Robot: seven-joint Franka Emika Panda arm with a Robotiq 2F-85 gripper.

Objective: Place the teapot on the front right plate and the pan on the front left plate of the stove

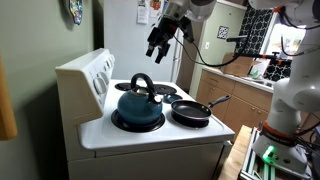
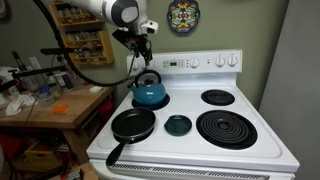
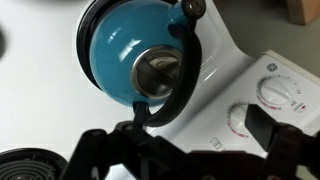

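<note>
The blue teapot (image 2: pixel 150 93) with its black arched handle stands on the back left burner of the white stove (image 2: pixel 250 155). It also shows in an exterior view (image 1: pixel 138 106) and fills the top of the wrist view (image 3: pixel 120 55). The black pan (image 2: pixel 133 125) sits over the front left plate and hides it, with its handle sticking out past the stove's front; it also shows in an exterior view (image 1: pixel 192 112). The front right plate (image 2: pixel 232 128) is a large bare coil. My gripper (image 2: pixel 140 42) (image 1: pixel 158 45) (image 3: pixel 185 140) hangs open and empty above the teapot.
A small dark teal round dish (image 2: pixel 178 124) lies in the middle of the stove top. The smaller back right coil (image 2: pixel 218 97) is bare. The raised knob panel (image 3: pixel 275 95) stands behind the teapot. A cluttered wooden table (image 2: pixel 60 105) stands beside the stove.
</note>
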